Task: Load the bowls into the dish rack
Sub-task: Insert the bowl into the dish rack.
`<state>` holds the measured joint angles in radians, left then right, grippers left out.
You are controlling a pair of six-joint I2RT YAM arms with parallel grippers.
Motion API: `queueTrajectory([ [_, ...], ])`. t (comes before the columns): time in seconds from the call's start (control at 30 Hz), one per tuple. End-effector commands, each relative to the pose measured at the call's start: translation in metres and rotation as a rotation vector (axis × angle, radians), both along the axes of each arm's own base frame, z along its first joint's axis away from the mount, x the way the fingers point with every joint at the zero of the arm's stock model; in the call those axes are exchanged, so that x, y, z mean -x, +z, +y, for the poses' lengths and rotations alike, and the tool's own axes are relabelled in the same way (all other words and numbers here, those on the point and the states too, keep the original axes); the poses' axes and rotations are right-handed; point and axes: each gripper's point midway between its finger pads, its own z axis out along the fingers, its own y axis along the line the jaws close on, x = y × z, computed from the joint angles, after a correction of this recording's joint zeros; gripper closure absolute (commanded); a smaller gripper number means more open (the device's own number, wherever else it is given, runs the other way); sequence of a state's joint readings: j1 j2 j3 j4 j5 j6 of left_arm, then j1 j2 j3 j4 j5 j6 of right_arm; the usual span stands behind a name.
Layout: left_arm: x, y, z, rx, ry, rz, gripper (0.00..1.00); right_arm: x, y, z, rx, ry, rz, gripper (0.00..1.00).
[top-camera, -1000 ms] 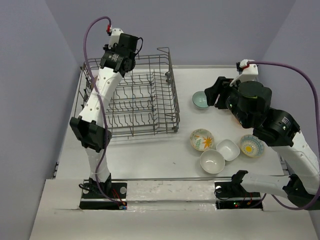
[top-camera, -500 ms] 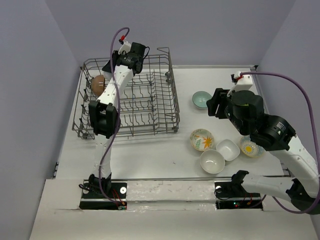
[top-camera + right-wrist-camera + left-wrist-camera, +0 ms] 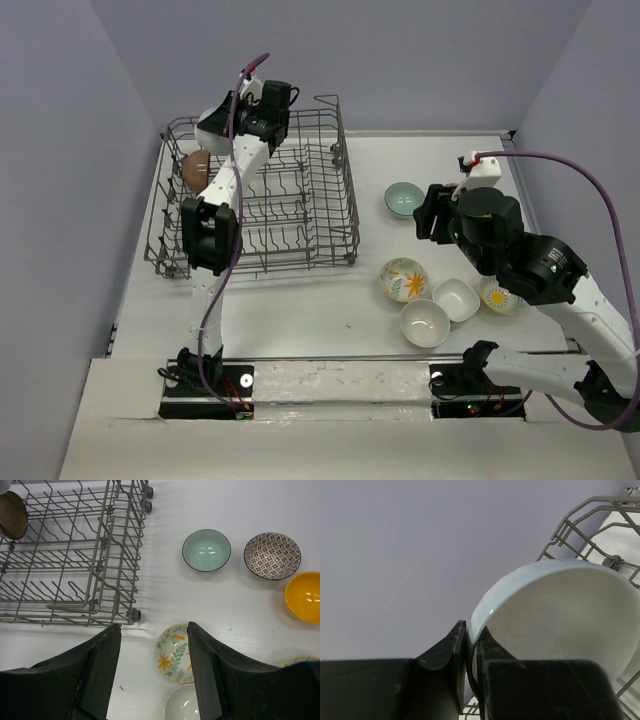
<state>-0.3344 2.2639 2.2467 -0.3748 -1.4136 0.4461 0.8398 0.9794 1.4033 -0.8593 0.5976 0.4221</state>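
- The white ribbed ceramic bowl is up in the air over the far left part of the large grey wire dish rack, tilted on its side with its hollow facing the wrist camera.
- The left gripper is clenched on this bowl's rim, one finger inside the rim and one outside.
- A round brown ceramic bowl stands on edge among the tines at the far left of the rack.
- The rack sits on the left half of the white table; the other bowls lie right of it, all upright.
- A pale teal round bowl is the one farthest back; to its right are a brown-and-white lattice-patterned bowl and an orange-yellow bowl.
- Nearer lie a cream bowl with leaf and flower motifs, a plain white round bowl and a squarish white bowl, close together, the last two touching or nearly so.
- A bowl with a yellow and blue pattern shows partly from under the right arm.
- The right gripper hangs above the table to the right of the rack, its jaws spread wide and grasping nothing.
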Motion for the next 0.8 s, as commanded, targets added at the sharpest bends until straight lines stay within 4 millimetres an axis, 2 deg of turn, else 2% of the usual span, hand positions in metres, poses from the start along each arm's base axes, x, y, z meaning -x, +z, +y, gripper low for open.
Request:
queueTrajectory([
  [0.0,0.008,0.012,-0.003,-0.024,0.043,-0.035,1.0,0.0,0.007,-0.001,-0.025,-0.003,-0.034,0.39],
  [0.37,0.006,-0.035,-0.021,-0.055,0.001,0.07,1.0,0.002,0.001,-0.002,-0.033,0.001,-0.034,0.38],
  [0.77,-0.002,-0.049,-0.03,-0.083,0.004,0.107,1.0,0.006,-0.002,-0.008,-0.023,-0.002,-0.036,0.38],
])
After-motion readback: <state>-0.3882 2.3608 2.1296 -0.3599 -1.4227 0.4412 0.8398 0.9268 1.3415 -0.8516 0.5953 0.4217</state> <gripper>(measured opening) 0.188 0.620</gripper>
